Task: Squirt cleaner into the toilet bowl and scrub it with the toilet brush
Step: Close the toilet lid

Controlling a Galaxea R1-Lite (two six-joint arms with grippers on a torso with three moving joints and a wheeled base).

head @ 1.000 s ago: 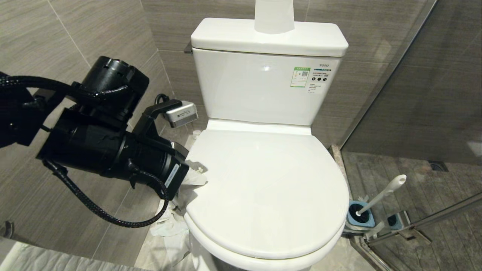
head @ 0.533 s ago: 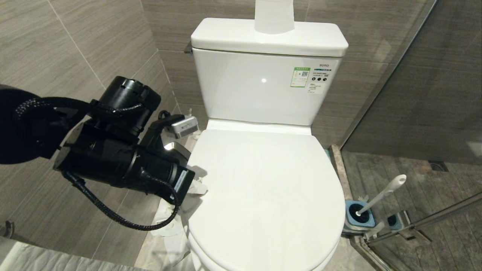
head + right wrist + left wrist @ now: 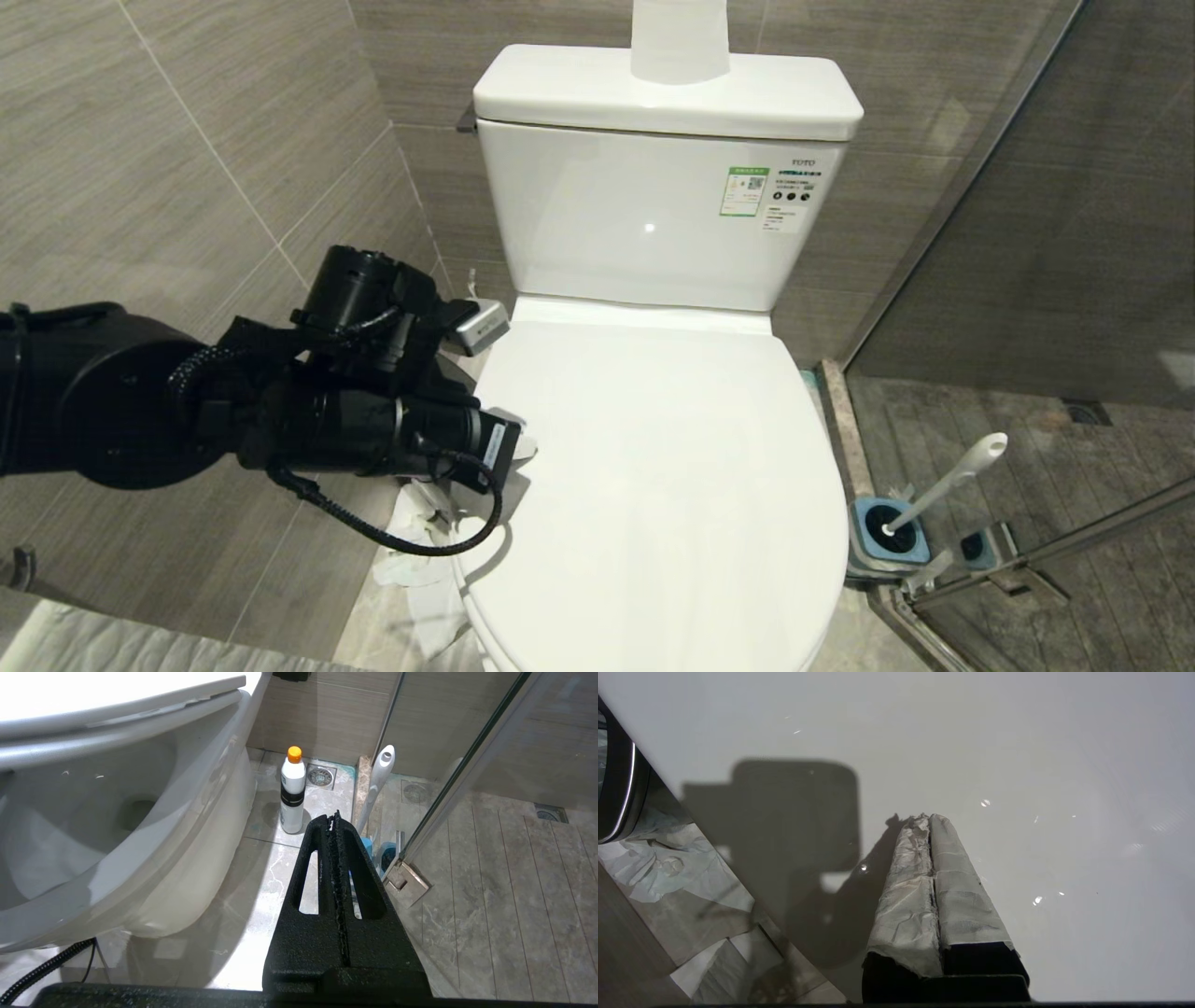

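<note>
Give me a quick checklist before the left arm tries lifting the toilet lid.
1. Toilet lid is only partly raised over the toilet bowl: not ok for squirting, must be raised further.
2. Left pincer shut, empty, tips over the lid's left side: ok.
3. Tips under the lid's edge: no.
4. Cleaner upright on the floor beside the bowl, cap on: ok.
5. Toilet brush standing in its holder: ok.
6. Right pincer shut, empty, low near the floor: ok.

Left pincer [image 3: 930, 820], fingers pressed together and wrapped in grey tape, rests against the glossy white toilet lid [image 3: 1017, 756]; crumpled paper [image 3: 668, 868] lies on the floor.
</note>
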